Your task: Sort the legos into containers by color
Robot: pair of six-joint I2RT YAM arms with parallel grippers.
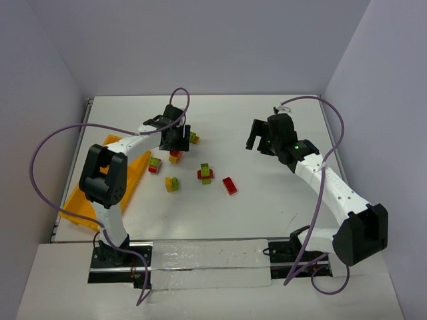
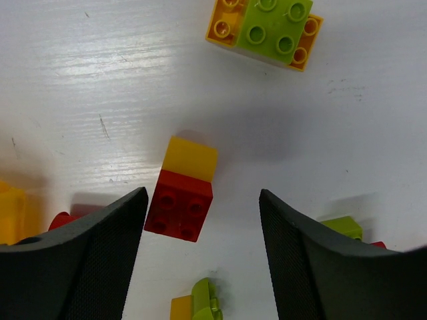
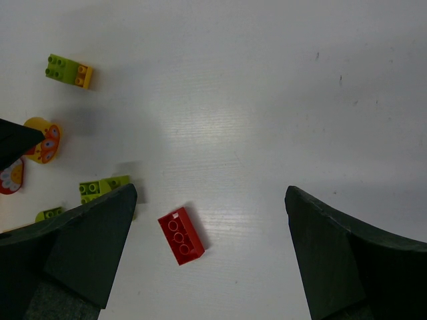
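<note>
Red and yellow pressed together, the two-colour clump (image 2: 184,193) lies flat on the tabletop (image 2: 100,80) between the left jaws, which stand wide apart and hold nothing. It sits closer to one finger than the other, so a small sideways shift seems due before they close. From above, the left arm reaches to the far side of the scatter with its wrist turned down, apparently to take this clump from overhead. A lime brick on a yellow base (image 2: 265,30) lies just beyond, apart from the clump and outside the jaws' span.

The other legos stay loose on the tabletop: a red-and-lime pair (image 1: 154,165), a yellow-and-lime pair (image 1: 172,184), a red-and-lime stack (image 1: 205,174) and a single red brick (image 3: 181,235). The right jaws are also apart and empty. They hang to the right of the scatter, with the red brick near but not between the fingers.

At the left edge lies the orange-yellow tray (image 1: 79,200), angled and partly hidden by the left arm. No brick shows in its visible part, so sorting looks barely begun. Mixed clumps will likely need pulling apart first, which may explain both arms standing ready.
</note>
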